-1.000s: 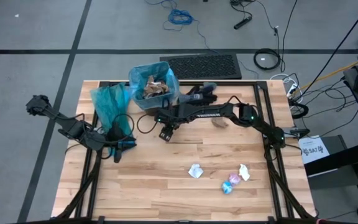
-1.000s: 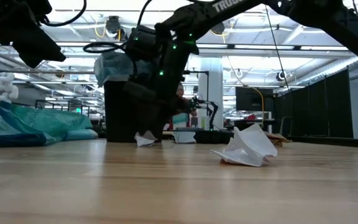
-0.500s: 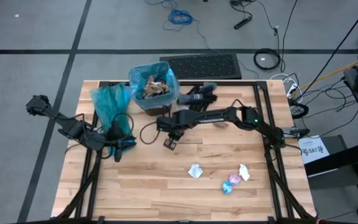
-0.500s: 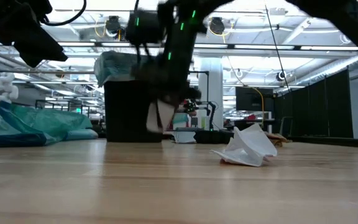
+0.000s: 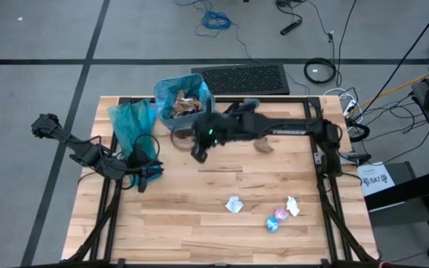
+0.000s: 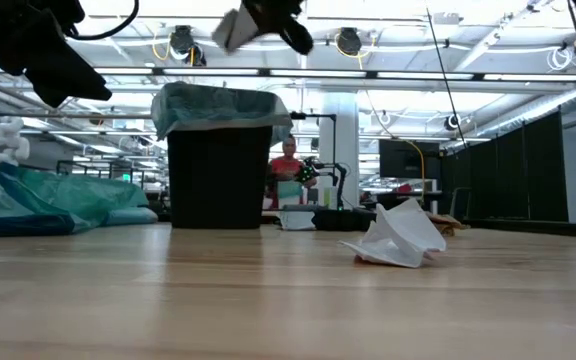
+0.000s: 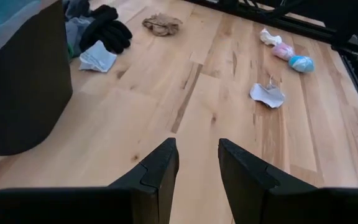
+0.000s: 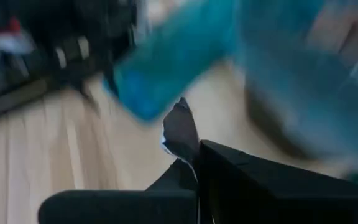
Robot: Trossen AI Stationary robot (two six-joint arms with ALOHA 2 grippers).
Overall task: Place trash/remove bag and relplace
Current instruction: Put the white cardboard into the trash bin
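Near the top middle of the high view, the right gripper [image 5: 199, 152] hangs just beside the bin [image 5: 184, 104], and its jaws are pinched shut on a small white scrap [image 8: 180, 132] of paper. The low view shows that scrap [image 6: 236, 27] up high, above the bin with its teal bag [image 6: 220, 104]. More trash is already in the bin. Three more bits wait at the lower right of the high view: a white scrap [image 5: 234, 204], a blue-pink wrapper [image 5: 277, 218] and another white scrap [image 5: 293, 206], close together. A brown scrap [image 5: 263, 146] lies near the middle, by the right arm. Each piece looks very light, soft and crinkly, so it should squash easily and could slip or blow away; a pinch on a sticking-up fold near the middle seems best. The shiny wrapper may be more slippery. At the left of the high view, the left gripper [image 5: 141, 181] waits beside a spare teal bag [image 5: 131, 126], with its jaws a little apart and nothing between them. White writing runs along the right arm [image 5: 283, 133], and it says TROSSEN.
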